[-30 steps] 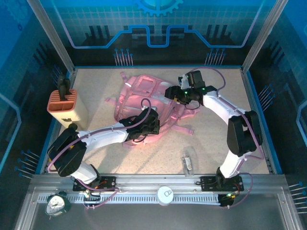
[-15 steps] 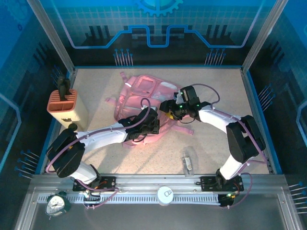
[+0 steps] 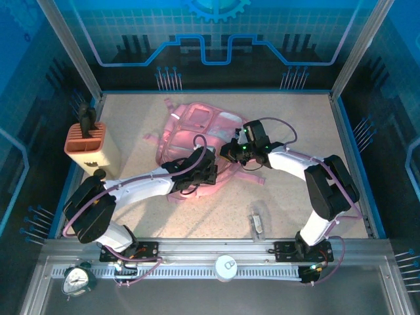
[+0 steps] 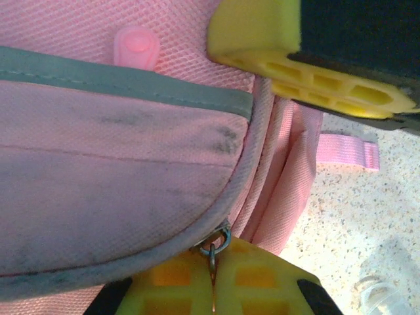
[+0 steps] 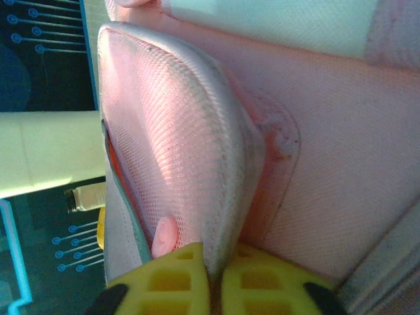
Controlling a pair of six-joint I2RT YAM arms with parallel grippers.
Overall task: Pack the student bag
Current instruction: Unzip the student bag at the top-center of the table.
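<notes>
One pink backpack [image 3: 190,131] lay on the table [image 3: 308,118], around its middle and toward the far side. We counted two grippers on its near right part. The left gripper [image 4: 211,289] had its fingers pressed together on one metal zipper pull [image 4: 215,244], and the right gripper [image 5: 215,279] pinched the backpack's piped edge. One pen holder [image 3: 88,147] stood left, and one clock [image 3: 79,280] near left.

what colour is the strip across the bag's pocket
Grey strip on the pink bag; left wrist view.
</notes>
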